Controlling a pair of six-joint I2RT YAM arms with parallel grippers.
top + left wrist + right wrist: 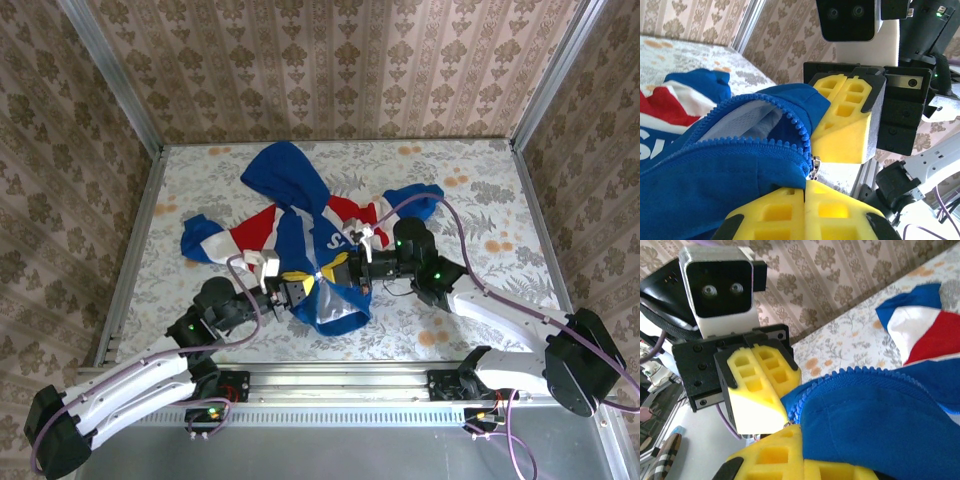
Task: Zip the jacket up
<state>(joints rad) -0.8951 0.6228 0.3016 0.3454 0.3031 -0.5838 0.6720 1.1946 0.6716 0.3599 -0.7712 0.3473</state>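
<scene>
The left fingers [775,215] are pinching the jacket [300,235] hem just below the zipper slider [814,166]; the right fingers [770,460] are pinching the facing edge, the rest spreading over the surface [480,200] beyond them. Uneven pulling is risking snagged fabric or a slipped grip.

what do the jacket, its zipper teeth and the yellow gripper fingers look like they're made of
jacket: woven or knit fabric, matte; it folds softly and shows a fine weave, with a pale lining inside.
zipper teeth: likely moulded plastic, blue as the cloth, slightly glossy.
right gripper's yellow fingers: probably printed or moulded plastic, matte, with square hollow cells.
</scene>
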